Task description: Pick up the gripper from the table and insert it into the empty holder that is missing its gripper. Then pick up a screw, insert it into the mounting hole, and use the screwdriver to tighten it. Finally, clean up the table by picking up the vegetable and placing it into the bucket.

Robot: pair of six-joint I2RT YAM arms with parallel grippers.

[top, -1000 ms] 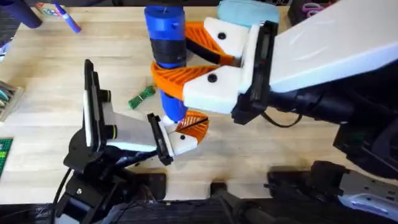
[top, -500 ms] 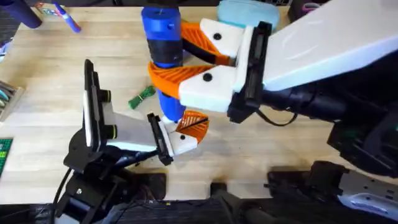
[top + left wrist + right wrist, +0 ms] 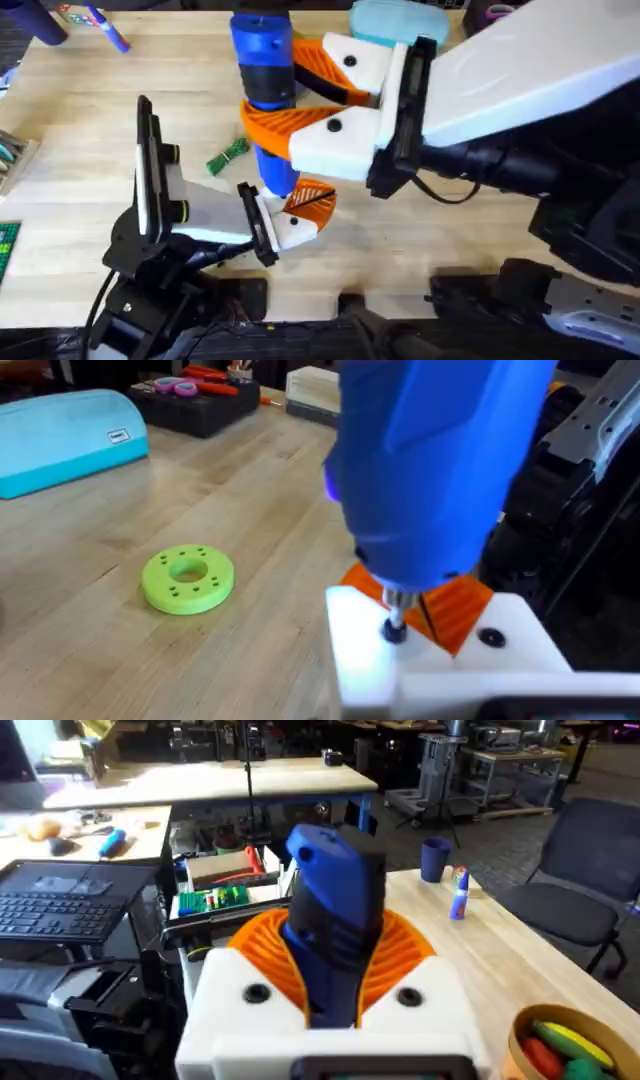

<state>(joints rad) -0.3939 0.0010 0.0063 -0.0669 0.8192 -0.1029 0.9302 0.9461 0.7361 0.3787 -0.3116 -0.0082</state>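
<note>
The right claw [image 3: 268, 100] comes in from the right side of the table and is clenched around the screwdriver [image 3: 265, 70], one orange ribbed finger on each side of the black band at its middle. The screwdriver stands upright in that grasp, its narrower blue tip pointing down just below the claw. In the left wrist view the metal bit at the end of the screwdriver [image 3: 440, 470] sits on a small dark screw [image 3: 395, 628] in the top of a white block.

That block belongs to the gripper [image 3: 300, 215], which lies directly under the claw with its orange ribbed finger showing beside the tip. The gripper sits at the end of the holder [image 3: 205, 215], a white body with black end plates that stretches away from the claw toward the lower left and joins a black base [image 3: 150, 250].

The vegetable [image 3: 228, 155] lies on the wood just to the left of the claw, apart from it and from the holder. Beyond the claw, at the far edge of the table, sits a light-blue case [image 3: 395, 20]. A green disc with holes [image 3: 188, 578] lies on the table in the left wrist view. The left claw's state cannot be told.
</note>
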